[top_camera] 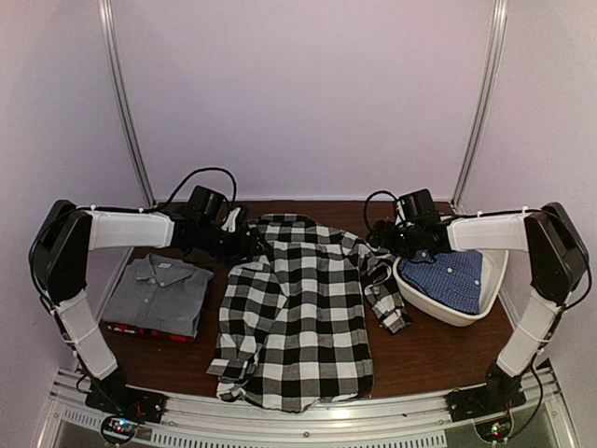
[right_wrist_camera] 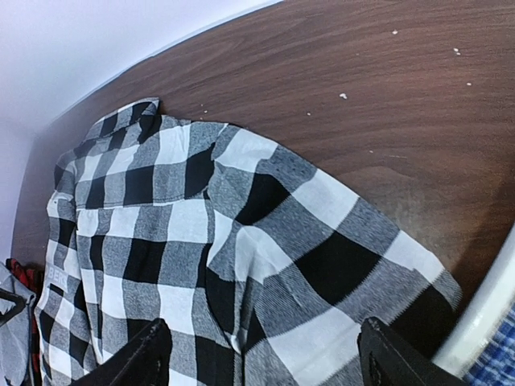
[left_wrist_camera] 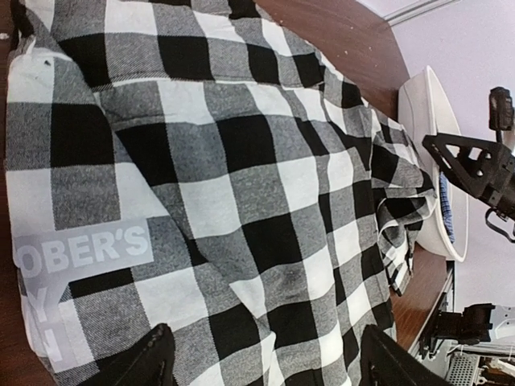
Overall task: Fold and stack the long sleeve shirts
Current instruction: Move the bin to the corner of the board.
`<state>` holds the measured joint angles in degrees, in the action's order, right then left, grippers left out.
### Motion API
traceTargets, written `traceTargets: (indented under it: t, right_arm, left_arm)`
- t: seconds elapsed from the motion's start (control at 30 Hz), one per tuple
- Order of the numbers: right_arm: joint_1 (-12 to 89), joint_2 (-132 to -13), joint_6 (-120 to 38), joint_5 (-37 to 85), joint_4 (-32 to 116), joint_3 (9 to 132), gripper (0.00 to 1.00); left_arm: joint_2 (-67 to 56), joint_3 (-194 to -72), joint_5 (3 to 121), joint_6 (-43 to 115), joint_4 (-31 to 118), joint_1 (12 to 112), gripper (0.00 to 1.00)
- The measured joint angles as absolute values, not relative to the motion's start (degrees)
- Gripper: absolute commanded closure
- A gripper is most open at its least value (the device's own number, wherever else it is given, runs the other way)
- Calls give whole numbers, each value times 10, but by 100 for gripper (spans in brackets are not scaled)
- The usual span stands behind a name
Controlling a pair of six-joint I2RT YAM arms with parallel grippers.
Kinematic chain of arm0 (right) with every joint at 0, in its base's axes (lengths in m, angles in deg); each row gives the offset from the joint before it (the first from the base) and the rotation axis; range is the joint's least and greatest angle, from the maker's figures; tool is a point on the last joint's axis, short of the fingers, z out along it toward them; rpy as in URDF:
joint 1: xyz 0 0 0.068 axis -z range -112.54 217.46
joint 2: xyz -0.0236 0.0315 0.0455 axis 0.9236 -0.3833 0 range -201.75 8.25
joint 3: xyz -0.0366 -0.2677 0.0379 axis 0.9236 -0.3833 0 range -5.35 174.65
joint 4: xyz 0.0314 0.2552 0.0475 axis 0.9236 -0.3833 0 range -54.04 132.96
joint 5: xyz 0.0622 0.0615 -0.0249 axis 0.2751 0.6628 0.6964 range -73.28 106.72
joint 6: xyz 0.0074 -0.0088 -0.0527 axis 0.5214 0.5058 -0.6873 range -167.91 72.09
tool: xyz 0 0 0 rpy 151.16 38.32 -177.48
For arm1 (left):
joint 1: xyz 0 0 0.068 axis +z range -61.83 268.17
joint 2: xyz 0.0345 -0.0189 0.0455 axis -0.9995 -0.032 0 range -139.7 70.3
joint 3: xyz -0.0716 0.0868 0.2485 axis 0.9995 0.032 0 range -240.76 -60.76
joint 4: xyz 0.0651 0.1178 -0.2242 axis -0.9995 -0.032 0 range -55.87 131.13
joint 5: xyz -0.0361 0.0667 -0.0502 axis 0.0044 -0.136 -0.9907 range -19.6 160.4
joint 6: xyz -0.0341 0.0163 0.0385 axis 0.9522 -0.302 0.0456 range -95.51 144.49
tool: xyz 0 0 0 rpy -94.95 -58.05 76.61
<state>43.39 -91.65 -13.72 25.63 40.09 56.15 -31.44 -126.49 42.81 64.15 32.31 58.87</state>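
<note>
The black-and-white check shirt (top_camera: 298,308) lies spread flat in the middle of the table, collar at the far side, its right sleeve bunched toward the tub. My left gripper (top_camera: 250,245) is open over its far left shoulder; the left wrist view shows the cloth (left_wrist_camera: 225,161) between wide-apart fingers (left_wrist_camera: 269,362). My right gripper (top_camera: 381,241) is open over the far right shoulder, the cloth (right_wrist_camera: 241,241) below its spread fingers (right_wrist_camera: 269,358). The grey shirt (top_camera: 159,294) lies folded at the left on the red-black shirt (top_camera: 140,329). The blue shirt (top_camera: 448,275) lies in the tub.
The white oval tub (top_camera: 438,313) stands at the right, close to the check shirt's sleeve; its rim also shows in the right wrist view (right_wrist_camera: 491,314). Bare brown table (top_camera: 438,359) shows at the front right. Pale walls close the back and sides.
</note>
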Motion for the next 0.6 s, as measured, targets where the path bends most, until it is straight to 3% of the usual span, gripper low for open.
traceTargets:
  t: [0.33, 0.6]
  right_arm:
    - [434, -809, -134, 215, 406, 456, 16]
    - [434, -804, -137, 196, 377, 464, 16]
  left_arm:
    - [-314, -1201, 490, 665, 330, 607, 18]
    - [-323, -1189, 515, 672, 339, 620, 18]
